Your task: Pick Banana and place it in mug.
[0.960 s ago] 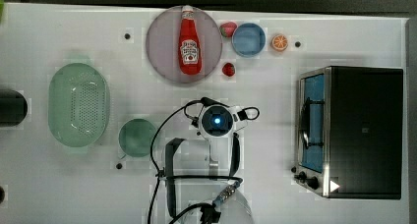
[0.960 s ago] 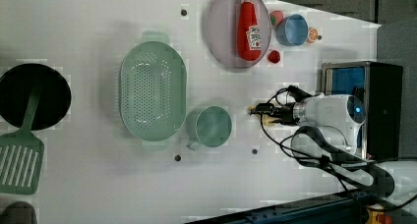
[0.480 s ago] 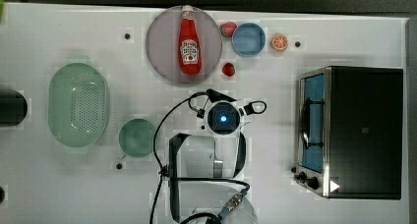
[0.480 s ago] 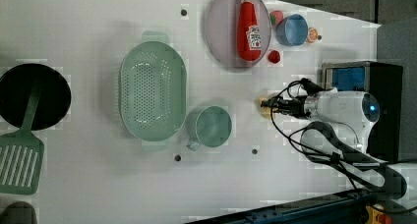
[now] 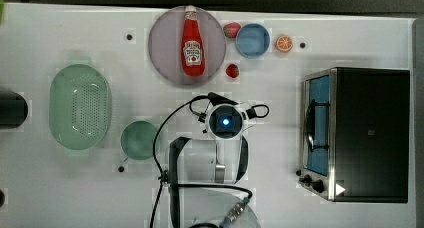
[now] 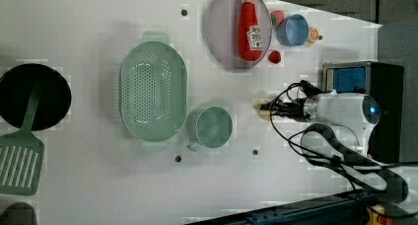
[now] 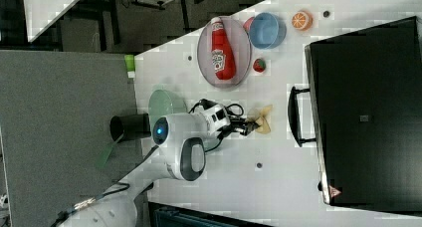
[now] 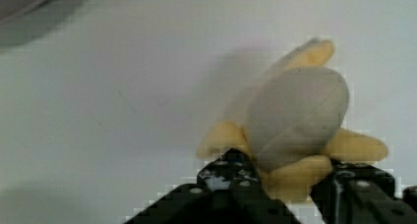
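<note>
Yellow banana is pinched in my hand; I'd lift straight, then cross to the mug.

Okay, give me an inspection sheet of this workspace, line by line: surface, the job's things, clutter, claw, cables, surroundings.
Surface: white table, small dark holes in it.
Job's things: peeled banana lying on the table; pale-green mug upright, nothing seen inside.
Clutter: green colander; ketchup bottle lying on a grey plate; blue cup; two strawberries; orange slice; toaster oven; black pan and green spatula.
Claw: claw closed on the banana's lower end.
Cables: black cables looping along the arm.
Surroundings: dark floor beside the table.
</note>
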Controlling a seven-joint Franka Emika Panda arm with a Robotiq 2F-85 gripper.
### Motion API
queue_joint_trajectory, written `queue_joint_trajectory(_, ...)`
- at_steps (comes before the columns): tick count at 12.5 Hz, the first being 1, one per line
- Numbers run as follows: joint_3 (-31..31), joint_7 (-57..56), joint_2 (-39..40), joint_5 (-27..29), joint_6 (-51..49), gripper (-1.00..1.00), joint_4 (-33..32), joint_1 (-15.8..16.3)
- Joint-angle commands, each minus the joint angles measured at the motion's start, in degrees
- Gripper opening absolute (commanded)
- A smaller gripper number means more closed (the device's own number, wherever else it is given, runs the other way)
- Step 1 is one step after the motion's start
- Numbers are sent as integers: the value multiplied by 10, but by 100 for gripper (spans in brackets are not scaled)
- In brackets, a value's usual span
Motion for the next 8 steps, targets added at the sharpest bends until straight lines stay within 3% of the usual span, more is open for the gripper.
queue_joint_trajectory(1, 2, -7, -100, -6, -99, -28, 21, -6)
queue_joint_trajectory(5, -3, -7, -208, -6, -332, -28, 98, -8)
queue_joint_trajectory(8, 11, 5, -252, -6, -440, -28, 161, -4)
